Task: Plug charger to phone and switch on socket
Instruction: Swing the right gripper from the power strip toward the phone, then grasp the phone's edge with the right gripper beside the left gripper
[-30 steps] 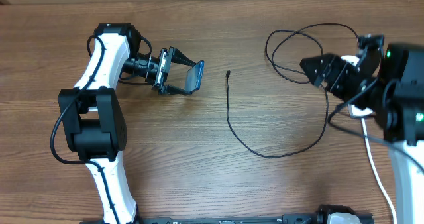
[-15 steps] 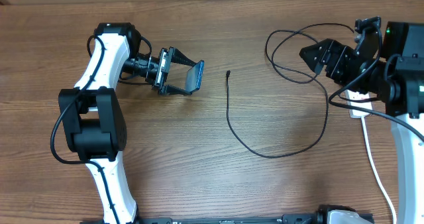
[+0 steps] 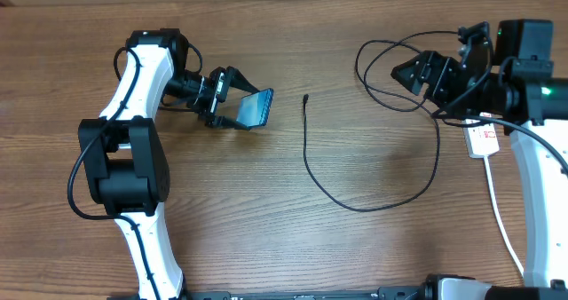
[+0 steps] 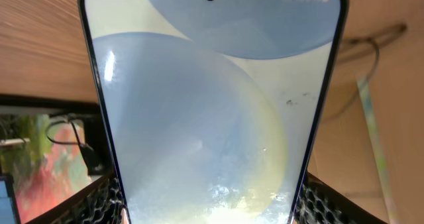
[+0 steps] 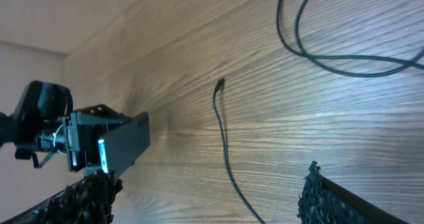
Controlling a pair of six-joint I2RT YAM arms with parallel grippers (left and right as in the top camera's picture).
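Gripping the phone: we are pinching the phone (image 3: 258, 107) between the fingers of our left end effector (image 3: 241, 105), holding it tilted with its lit screen partly facing up.
Phone axis: its long axis is standing up across the left end effector's fingers, punch-hole end uppermost (so we are judging the charging port to be at the lower end, which is hidden from us).
Charger tip: the charger (image 3: 304, 136) is lying on the surface (image 3: 266, 238), and its connector tip (image 3: 305, 97) is sitting just to the right of the phone, apart from it, between our two end effectors.
Cable axis: the last stretch is running from the tip back toward us, then sweeping right and up into loops by our right arm.
Right end effector: our right end effector (image 3: 406, 73) is hovering over those loops with its fingers spread wide, holding nothing; the tip is lying well apart to its left.
Nearer arm: the left is nearer the tip but is busy, so we are expecting the right to fetch it.
Socket: the socket (image 3: 484, 140) is lying mostly under our right arm, its white cord (image 3: 504, 233) trailing toward us; we cannot tell whether the plug is seated.
Containers: we are seeing none.
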